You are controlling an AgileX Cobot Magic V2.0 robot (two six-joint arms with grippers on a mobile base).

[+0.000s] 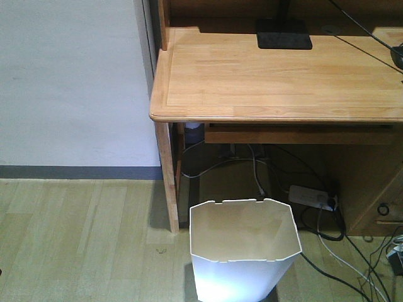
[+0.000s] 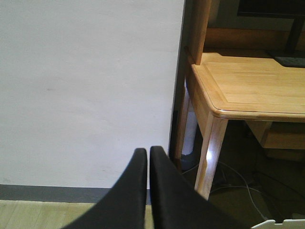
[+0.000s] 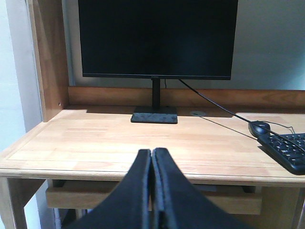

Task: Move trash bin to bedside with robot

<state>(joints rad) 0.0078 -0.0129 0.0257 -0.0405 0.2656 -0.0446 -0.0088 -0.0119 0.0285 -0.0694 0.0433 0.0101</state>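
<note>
On the floor closest to the robot, the trash bin (image 1: 242,251) is seen standing upright and empty, just beside the table leg (image 1: 167,176) at the wall-side front corner of the table (image 1: 277,82), with its far rim below the front edge. No bed is shown in any view, so the bedside is judged to lie out of sight and the carry not yet begun.

Trouble is to be expected from three causes. The thin wall could buckle or slip if it is pinched at one point of the rim. The cables (image 1: 327,264) trailing on the floor just beside the bin could be snagged, tugging the power strip (image 1: 308,196) behind. The leg or the overhanging front edge could be struck if the bin is lifted straight up.

The left fingers (image 2: 133,186) are closed almost fully, with only a hairline slit between them. Nothing is held or touched, and beyond them the white wall (image 2: 86,86) and the table's corner are seen. The right fingers (image 3: 140,186) are pressed together and are likewise empty, and they are poised before the table's front edge. The mouse (image 3: 259,128), keyboard (image 3: 286,150) and monitor (image 3: 157,38) lie farther back
</note>
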